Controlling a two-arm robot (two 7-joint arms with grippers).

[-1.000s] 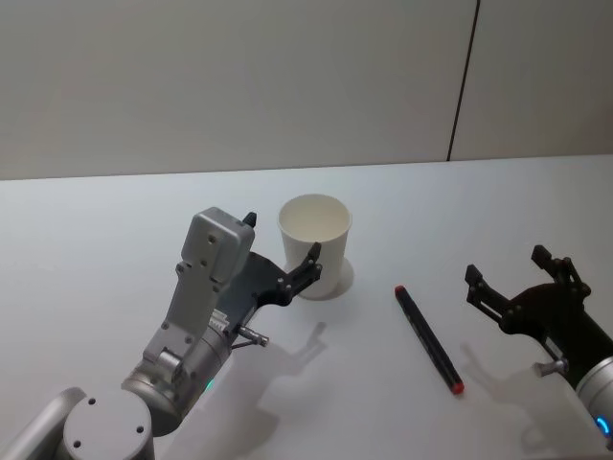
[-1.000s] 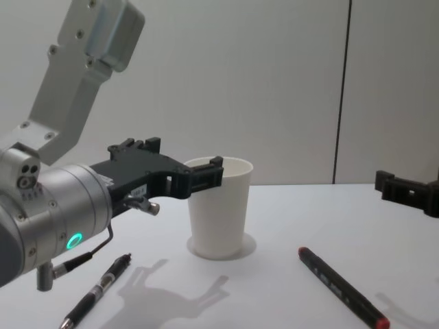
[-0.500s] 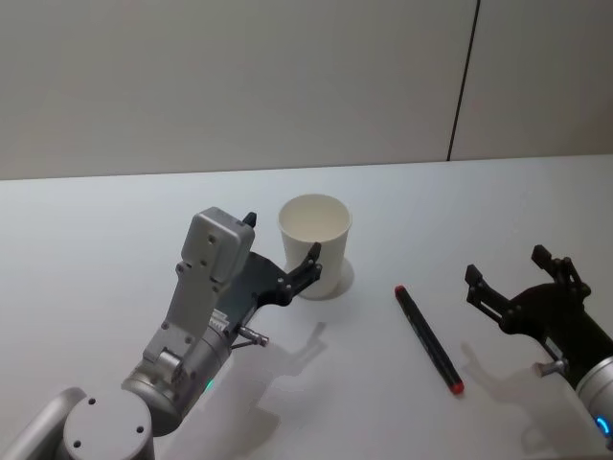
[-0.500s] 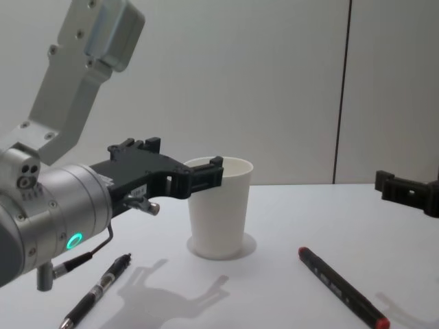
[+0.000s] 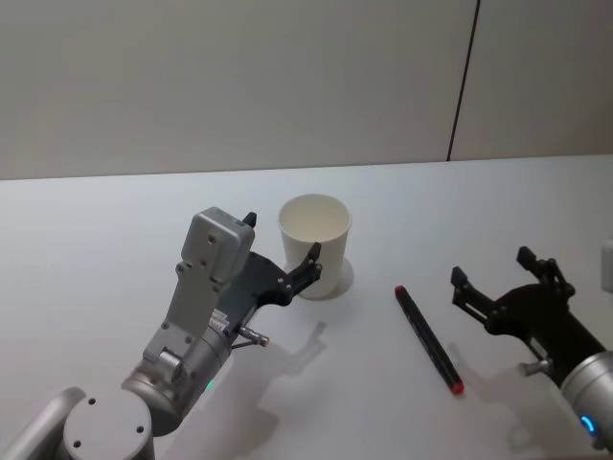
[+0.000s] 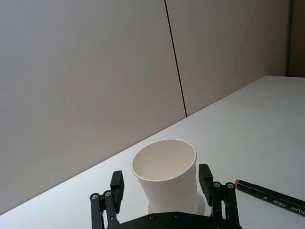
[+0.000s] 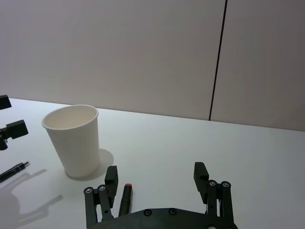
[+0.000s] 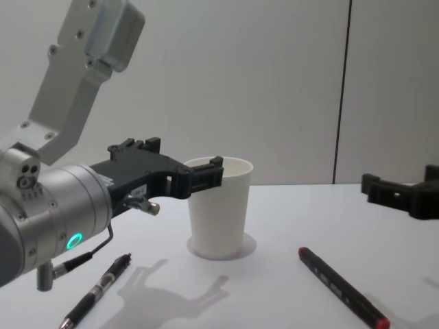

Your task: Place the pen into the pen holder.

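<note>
straddling the pen holder [image 5: 315, 244], the left gripper [image 5: 283, 236] is spread; right gripper [image 5: 491, 266], also spread, beside the pen [image 5: 428, 338].

White table [image 5: 96, 220], plain grey wall [image 5: 239, 77] behind, one dark vertical seam [image 5: 463, 81]

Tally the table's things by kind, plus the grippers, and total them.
White paper cup: 1
Black marker, red end: 1
Slim black pen: 1
Grippers: 2 (left gripper at the cup, right gripper by the marker)
Total: 5

Silver-grey left arm [image 8: 65, 199], teal light ring [image 8: 74, 240], black screw-studded left tool [image 6: 161, 176]
</note>
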